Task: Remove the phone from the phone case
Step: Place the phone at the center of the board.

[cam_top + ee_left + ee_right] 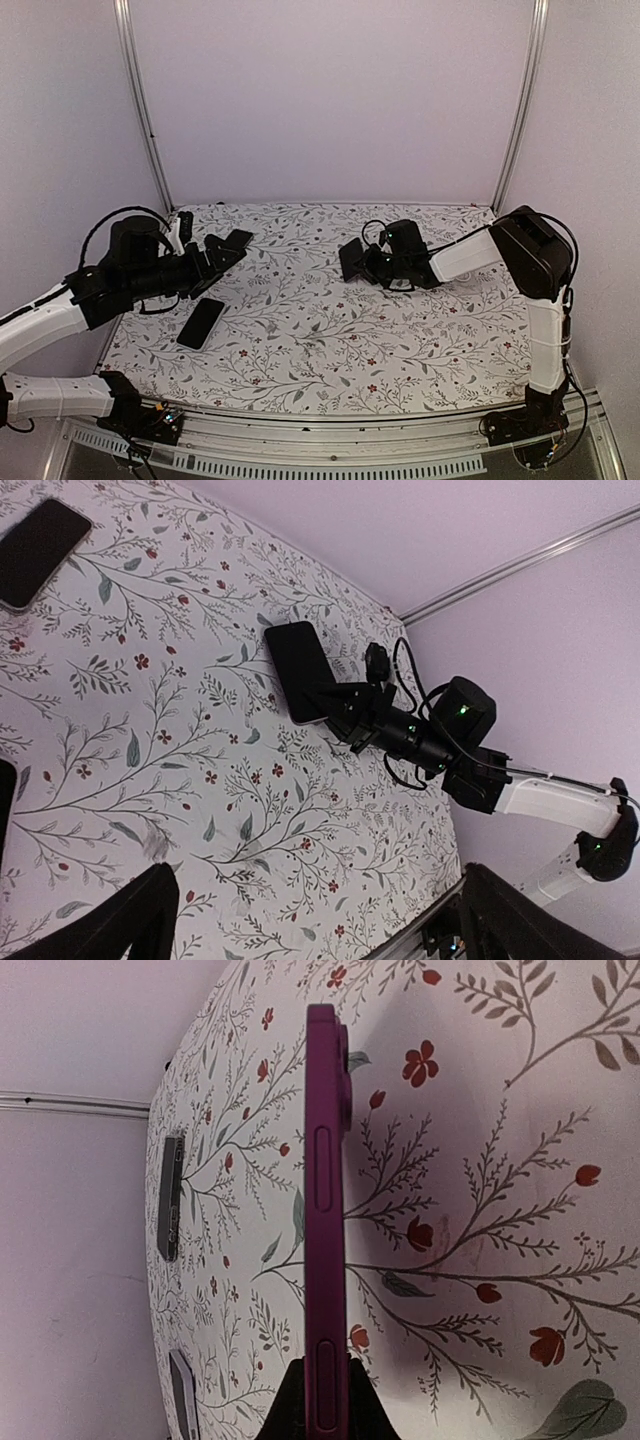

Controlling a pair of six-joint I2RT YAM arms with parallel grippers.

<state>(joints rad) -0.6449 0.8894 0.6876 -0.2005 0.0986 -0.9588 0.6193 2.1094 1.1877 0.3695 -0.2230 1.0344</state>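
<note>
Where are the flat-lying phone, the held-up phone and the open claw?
Flat phone (201,323): top view, middle of dark face.
Held phone (297,672): left wrist view, face centre.
Left gripper (318,875): left wrist view, between fingertips.

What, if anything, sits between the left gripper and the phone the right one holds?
Nothing visible. Only bare table lies between the open left gripper and the phone in the right gripper. The other phone lies flat nearer the arm bases, off that line.

Tablecloth (400,330) white, red-flowered – phone (325,1210) edge purple
</note>
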